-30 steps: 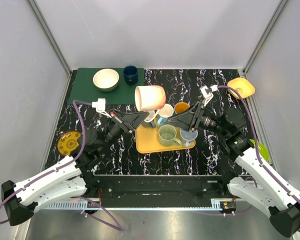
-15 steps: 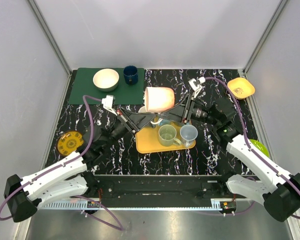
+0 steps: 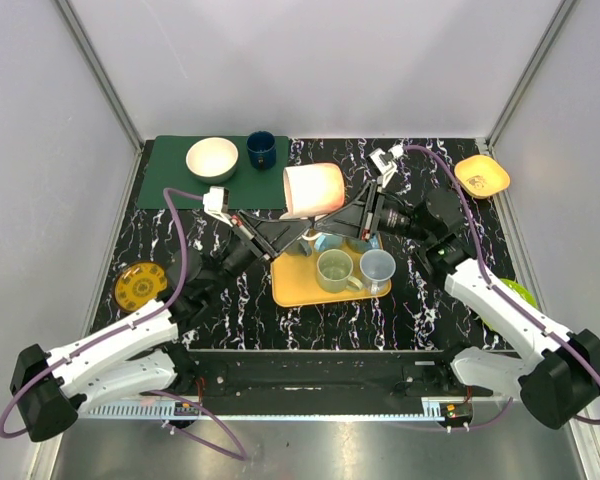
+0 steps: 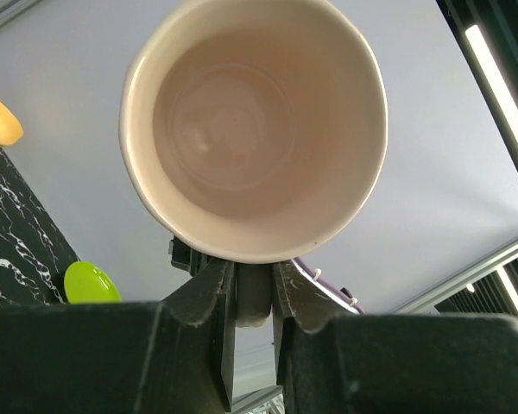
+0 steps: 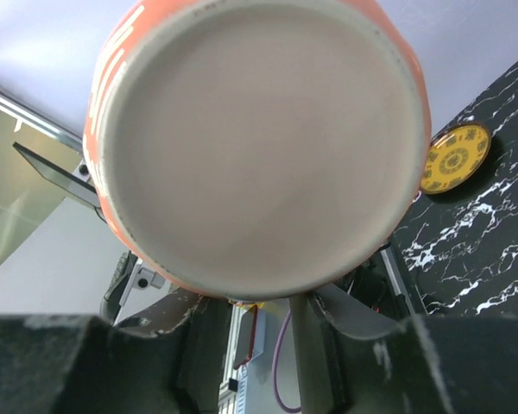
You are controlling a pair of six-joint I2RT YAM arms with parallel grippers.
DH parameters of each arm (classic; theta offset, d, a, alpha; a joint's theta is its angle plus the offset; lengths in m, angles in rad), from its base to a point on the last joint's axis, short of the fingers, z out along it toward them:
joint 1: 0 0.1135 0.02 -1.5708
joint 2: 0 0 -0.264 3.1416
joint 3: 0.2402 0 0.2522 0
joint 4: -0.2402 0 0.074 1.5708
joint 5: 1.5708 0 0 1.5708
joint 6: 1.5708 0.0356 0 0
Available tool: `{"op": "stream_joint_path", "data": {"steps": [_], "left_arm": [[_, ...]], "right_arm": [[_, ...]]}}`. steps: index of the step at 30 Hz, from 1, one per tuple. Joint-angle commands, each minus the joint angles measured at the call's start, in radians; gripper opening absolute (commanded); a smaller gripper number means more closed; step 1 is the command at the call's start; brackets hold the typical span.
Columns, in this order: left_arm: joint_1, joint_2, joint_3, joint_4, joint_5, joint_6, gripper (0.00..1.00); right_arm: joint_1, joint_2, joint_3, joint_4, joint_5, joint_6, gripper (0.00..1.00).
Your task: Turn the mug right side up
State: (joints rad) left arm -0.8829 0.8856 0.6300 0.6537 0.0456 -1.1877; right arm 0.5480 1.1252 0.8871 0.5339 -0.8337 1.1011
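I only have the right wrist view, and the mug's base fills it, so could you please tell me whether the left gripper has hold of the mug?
Observer: Yes. In the left wrist view the left gripper is shut on the handle of the mug.
Operator: Thank you. Which way does its mouth face?
Observer: Sideways, toward the left arm; from above, the mug lies on its side in the air.
Operator: And what is underneath it?
Observer: From above it appears to be over the far edge of the yellow tray, on which a green mug and a clear cup stand upright.
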Motion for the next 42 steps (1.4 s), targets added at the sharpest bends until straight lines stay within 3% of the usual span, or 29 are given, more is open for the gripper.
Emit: {"op": "stream_joint_path", "data": {"steps": [1,6,9,10,12,19,21,22,23,24,29,32,34,37,39,42], "left_arm": [[-0.028,0.009,0.016,0.1,0.138,-0.02,0.0],[-0.041,0.032,0.013,0.089,0.148,-0.01,0.0],[-0.045,0.041,0.008,0.092,0.155,-0.009,0.0],[-0.047,0.041,0.001,0.095,0.158,-0.009,0.0],[-0.05,0.038,-0.007,0.099,0.161,-0.009,0.0],[-0.045,-0.019,-0.038,0.055,0.14,0.016,0.0],[-0.033,-0.055,-0.042,0.003,0.125,0.026,0.16],[-0.028,-0.071,-0.05,-0.015,0.116,0.039,0.37],[-0.021,-0.089,-0.056,-0.029,0.091,0.045,0.45],[-0.008,-0.144,-0.067,-0.081,0.053,0.062,0.65],[0.018,-0.255,-0.063,-0.236,0.004,0.1,0.77],[0.025,-0.329,-0.059,-0.386,-0.085,0.131,0.83],[0.025,-0.391,-0.062,-0.468,-0.165,0.14,0.84],[0.025,-0.47,-0.066,-0.638,-0.285,0.142,0.85],[0.025,-0.499,-0.069,-0.733,-0.329,0.145,0.85],[0.025,-0.528,-0.064,-0.812,-0.391,0.154,0.84]], "right_arm": [[0.009,0.036,0.065,0.095,-0.001,0.042,0.34],[0.023,0.061,0.076,0.115,-0.016,0.065,0.3],[0.021,0.065,0.078,0.123,-0.022,0.072,0.38],[0.021,0.068,0.079,0.124,-0.025,0.072,0.34],[0.021,0.065,0.079,0.118,-0.024,0.066,0.0],[0.021,0.044,0.088,0.068,-0.033,0.023,0.0],[0.021,0.025,0.101,0.003,-0.019,-0.027,0.0],[0.021,0.009,0.108,-0.02,-0.007,-0.043,0.0],[0.021,0.002,0.116,-0.037,-0.004,-0.073,0.0],[0.02,-0.014,0.128,-0.067,0.004,-0.082,0.0],[0.018,-0.05,0.164,-0.167,0.036,-0.133,0.0],[-0.005,-0.079,0.222,-0.33,0.122,-0.233,0.0],[-0.031,-0.081,0.322,-0.469,0.267,-0.337,0.0],[-0.042,-0.007,0.535,-0.911,0.578,-0.522,0.0],[-0.056,0.085,0.617,-1.009,0.828,-0.608,0.0],[-0.182,0.238,0.737,-1.11,0.958,-0.662,0.0]]}}
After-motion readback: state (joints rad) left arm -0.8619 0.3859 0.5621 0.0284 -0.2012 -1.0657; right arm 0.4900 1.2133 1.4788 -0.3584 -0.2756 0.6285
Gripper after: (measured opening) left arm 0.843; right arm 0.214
